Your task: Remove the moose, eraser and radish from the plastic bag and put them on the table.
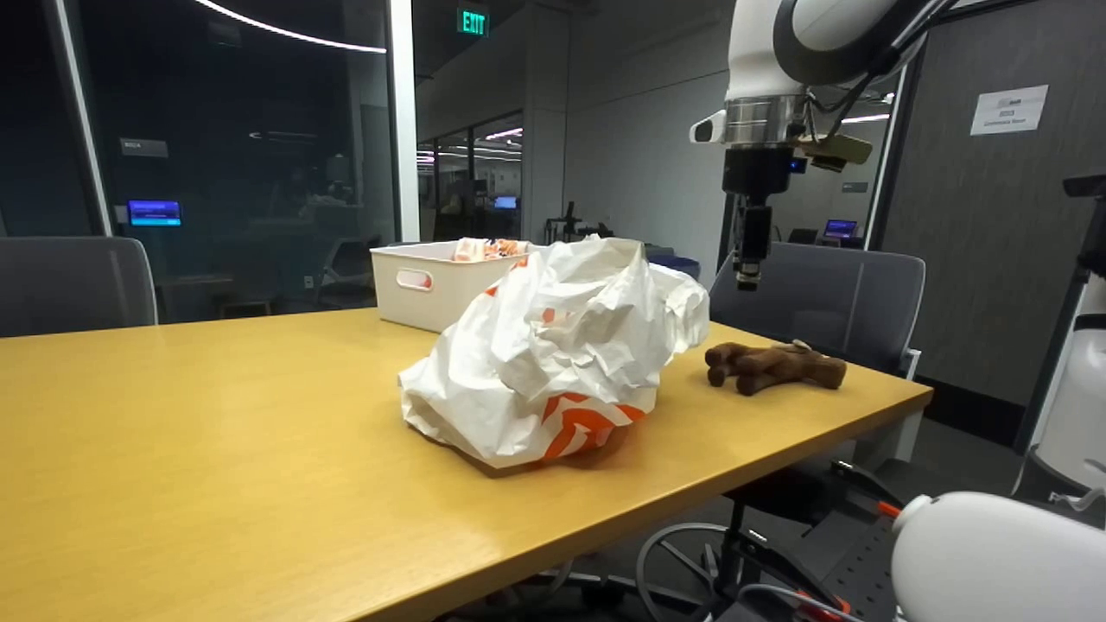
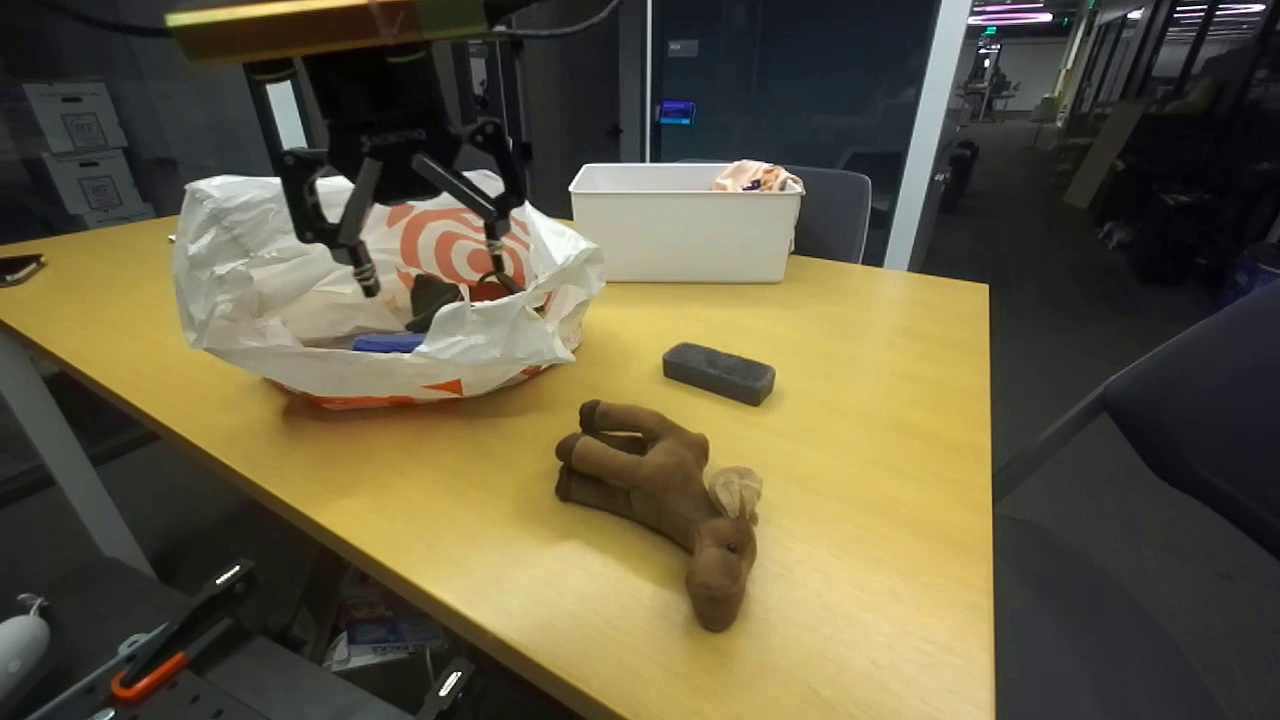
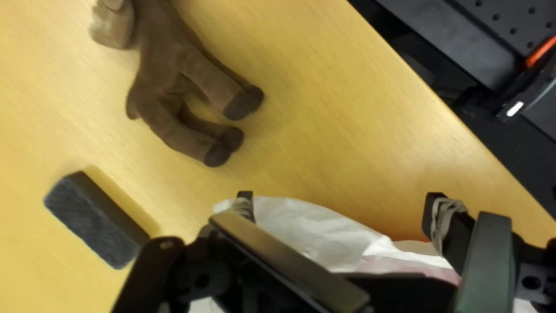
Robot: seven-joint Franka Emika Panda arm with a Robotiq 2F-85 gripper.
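We can read EXIT in green on a high sign (image 1: 473, 19). We see writing on a white paper (image 1: 1009, 110) near the left edge of a gray wall (image 1: 968, 259), and print on stacked boxes (image 2: 75, 125), but both are too blurry for us.

The smooth tan wooden tabletop (image 1: 216, 449) carries a crumpled white plastic shopping bag (image 1: 553, 345) with orange-red print, its mouth gaping. A brown plush moose (image 2: 650, 480) lies on its side near the bag, apart from it. A dark grey felt eraser (image 2: 718, 376) lies flat between the moose and a white rectangular bin (image 2: 690, 235), touching neither. Well apart lies a dark flat object (image 2: 18, 268), only partly in view.
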